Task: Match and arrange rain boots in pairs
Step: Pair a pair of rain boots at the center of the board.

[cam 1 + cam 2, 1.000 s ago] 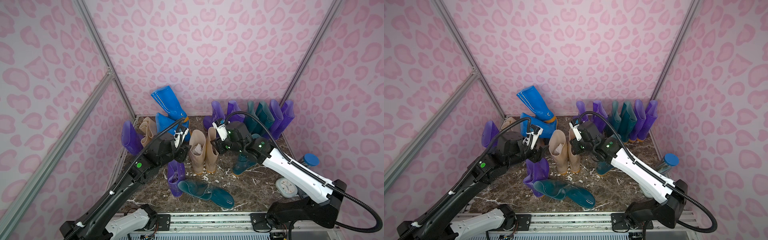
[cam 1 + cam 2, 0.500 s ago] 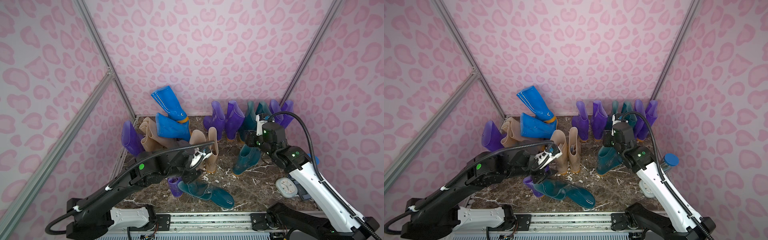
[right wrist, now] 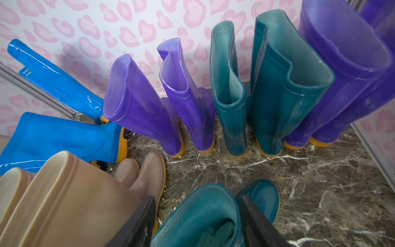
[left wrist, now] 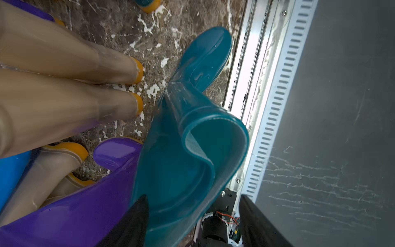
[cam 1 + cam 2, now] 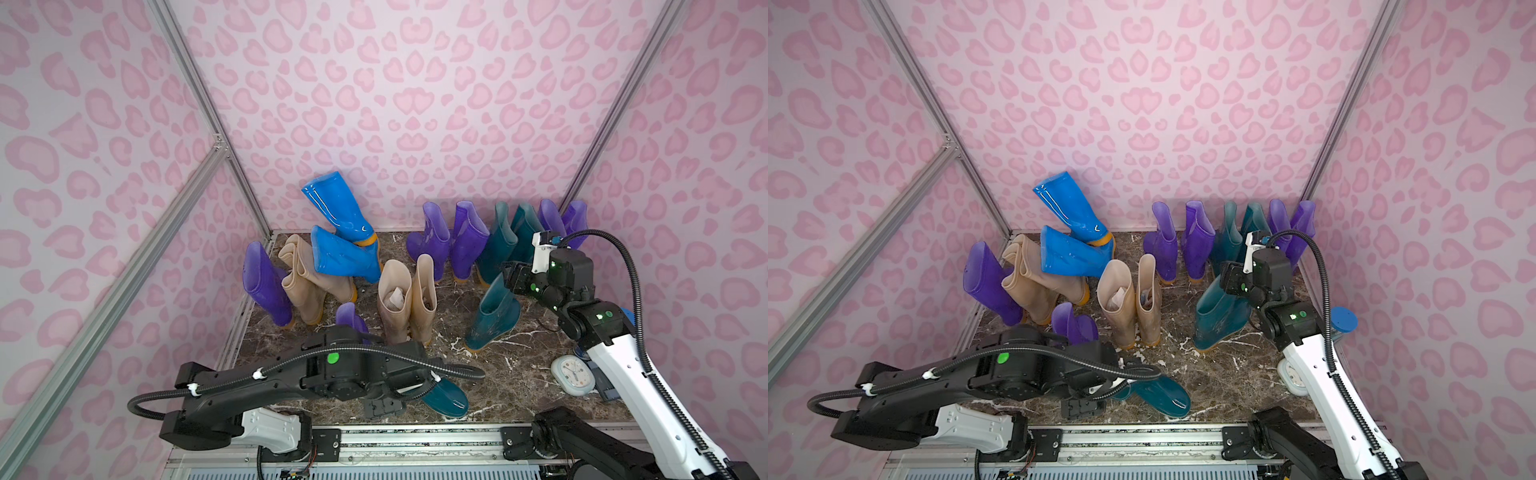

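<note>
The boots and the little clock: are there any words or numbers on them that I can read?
Clock: it has marks around its face, but they are too small and blurred to read.
Bright blue boot: a few short raised bars near its top, not letters or numbers.
Everything else: no words, labels or signs can be read.

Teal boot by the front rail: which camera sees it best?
The left wrist view. There the teal boot fills the middle, open top to toe, between the left fingers. In both top views the left arm hides all but its toe. The right wrist view misses it.
</note>
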Robot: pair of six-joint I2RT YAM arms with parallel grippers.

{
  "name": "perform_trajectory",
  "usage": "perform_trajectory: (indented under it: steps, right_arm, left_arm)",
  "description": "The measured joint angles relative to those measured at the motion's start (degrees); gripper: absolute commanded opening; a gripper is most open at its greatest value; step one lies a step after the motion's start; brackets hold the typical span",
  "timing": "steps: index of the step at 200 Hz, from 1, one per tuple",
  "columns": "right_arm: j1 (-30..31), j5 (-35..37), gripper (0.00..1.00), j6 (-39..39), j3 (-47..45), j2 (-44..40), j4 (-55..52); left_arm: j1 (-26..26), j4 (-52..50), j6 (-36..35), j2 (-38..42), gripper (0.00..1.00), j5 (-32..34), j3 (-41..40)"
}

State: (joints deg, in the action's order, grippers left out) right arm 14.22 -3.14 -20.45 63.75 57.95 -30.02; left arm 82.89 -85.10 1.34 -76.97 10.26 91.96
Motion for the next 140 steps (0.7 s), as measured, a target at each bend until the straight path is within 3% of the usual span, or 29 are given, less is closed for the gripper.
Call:
perform_trajectory:
  steps: [15, 34, 47, 77, 140]
  right_arm:
    - [-0.6, -1.1, 0.65, 0.1, -0.1, -0.3, 0.2]
    - [-1.2, -1.6, 0.65, 0.2, -0.1, -1.0, 0.3]
    - [-1.4, -1.9, 0.65, 0.2, -0.1, -1.2, 0.6]
    - [-1.5, -2.9, 0.66, 0.2, -0.2, -1.1, 0.6]
    - [-0.3, 2.7, 0.73, -1.0, -1.8, 0.5, 0.4]
  left_arm:
    - [0.0, 0.9, -0.6, -0.1, 0.61, -0.7, -1.1]
    - [0.0, 2.4, -1.4, 0.3, 0.38, 0.2, -3.1]
    - [0.0, 3.1, -2.6, 0.3, 0.36, 0.5, -4.0]
    - [0.0, 4.7, -3.3, -0.1, 0.03, 0.8, -4.9]
    - [-1.2, 7.3, -5.0, 0.2, 0.02, -0.5, 0.2]
